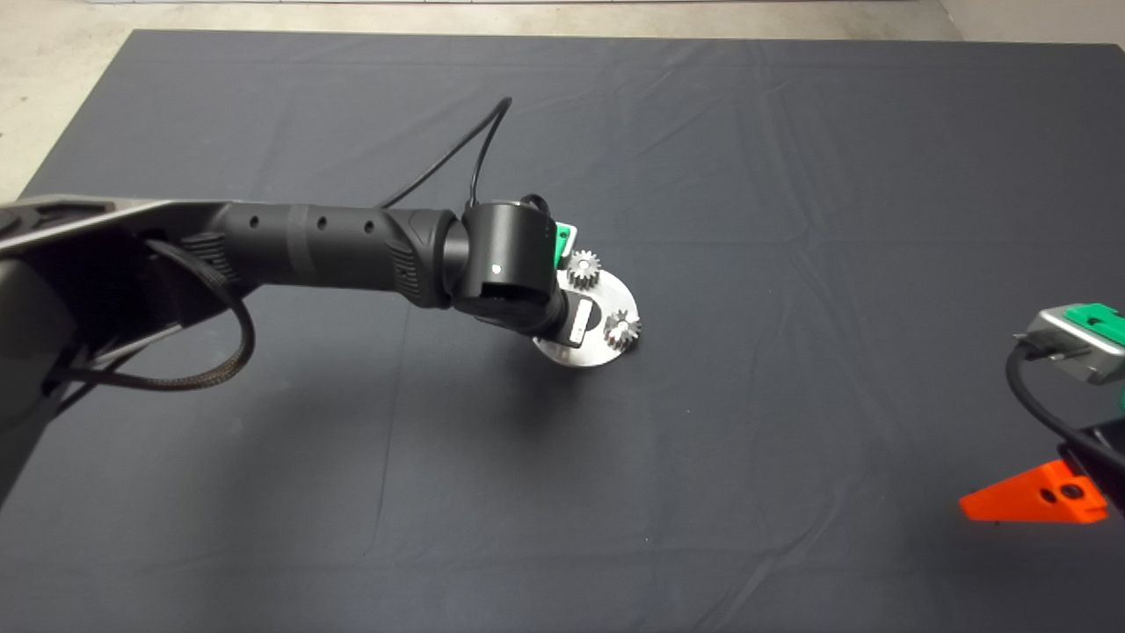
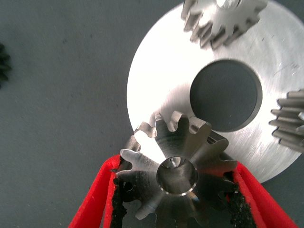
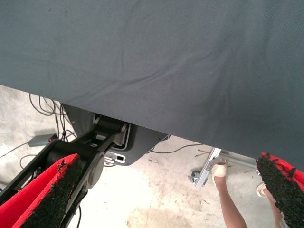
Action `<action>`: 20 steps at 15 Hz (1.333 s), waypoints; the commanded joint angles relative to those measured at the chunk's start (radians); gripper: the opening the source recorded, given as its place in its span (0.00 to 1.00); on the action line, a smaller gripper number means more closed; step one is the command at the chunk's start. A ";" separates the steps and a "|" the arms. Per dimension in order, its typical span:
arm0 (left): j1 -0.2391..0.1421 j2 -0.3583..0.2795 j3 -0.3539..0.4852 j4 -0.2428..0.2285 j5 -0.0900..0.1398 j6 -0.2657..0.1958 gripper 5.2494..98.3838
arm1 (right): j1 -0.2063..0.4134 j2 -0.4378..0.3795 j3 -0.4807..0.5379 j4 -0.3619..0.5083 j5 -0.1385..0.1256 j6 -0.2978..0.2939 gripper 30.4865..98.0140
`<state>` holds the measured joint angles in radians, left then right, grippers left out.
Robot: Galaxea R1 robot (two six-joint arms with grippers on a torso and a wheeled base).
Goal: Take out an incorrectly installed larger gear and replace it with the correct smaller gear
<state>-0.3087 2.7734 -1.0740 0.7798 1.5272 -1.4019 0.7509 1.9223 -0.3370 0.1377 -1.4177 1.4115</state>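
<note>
Left hand around larger gear

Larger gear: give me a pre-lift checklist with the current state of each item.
1. Left gripper around the larger gear, pads on both sides: ok.
2. Pads actually pressing the teeth firmly: cannot tell.
3. Larger gear clear of the two small gears on the round steel plate: ok, gaps show.
4. Gear free of its post under the bore: cannot tell.
5. Right gripper parked at the mat's right edge, out of the way: ok.
</note>
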 commanded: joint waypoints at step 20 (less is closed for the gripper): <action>0.080 -0.226 0.349 0.099 0.086 -0.167 0.39 | 0.015 0.025 0.003 0.034 0.002 -0.001 1.00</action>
<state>-0.2659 2.5553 -0.7332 0.7945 1.5294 -1.5781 0.7509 1.9421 -0.3370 0.1379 -1.4177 1.4115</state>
